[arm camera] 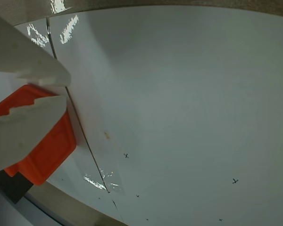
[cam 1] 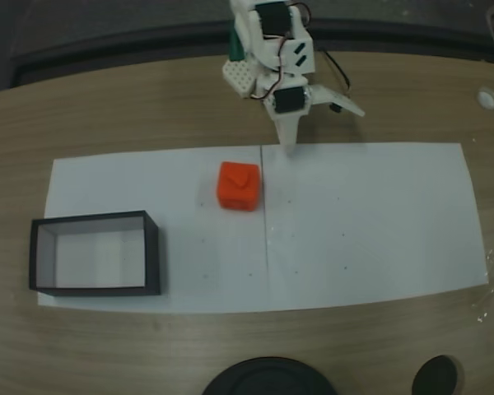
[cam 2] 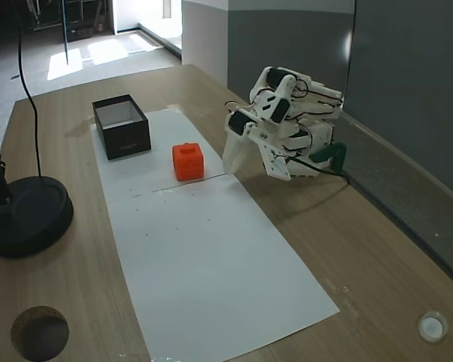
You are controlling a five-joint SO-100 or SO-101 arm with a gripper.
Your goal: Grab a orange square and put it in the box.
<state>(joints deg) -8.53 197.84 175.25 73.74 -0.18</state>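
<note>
The orange square (cam 1: pixel 239 185) lies on the white paper sheet (cam 1: pixel 370 222) that covers the middle of the wooden counter (cam 1: pixel 132 107). In a fixed view from above, it sits just left of the thin seam line (cam 1: pixel 265 239) that crosses the paper, with a small raised bump on its top face. The box (cam 1: pixel 95 253) with black walls and a pale inside stands on the left part of the paper in this view, well apart from the cube, and nothing is inside it.

The white arm (cam 1: pixel 272 49) is folded low at the far edge of the counter. Its hand (cam 1: pixel 290 146) points down toward the paper, and the tip is near the far edge of the sheet, just behind and to the right of the cube in this view. The hand does not touch the cube. The jaws are shut and hold nothing.

In the wrist view, two pale fingers (arm camera: pixel 23 132) come in from the left edge, and the orange square (arm camera: pixel 49 150) shows behind them, close to the seam line (arm camera: pixel 85 136). Small pen crosses (arm camera: pixel 235 181) mark the paper.

In another fixed view from the side, the box (cam 2: pixel 122 124) is farther from the camera than the cube (cam 2: pixel 188 161), and a round black base (cam 2: pixel 26 215) stands on the counter at the left.
</note>
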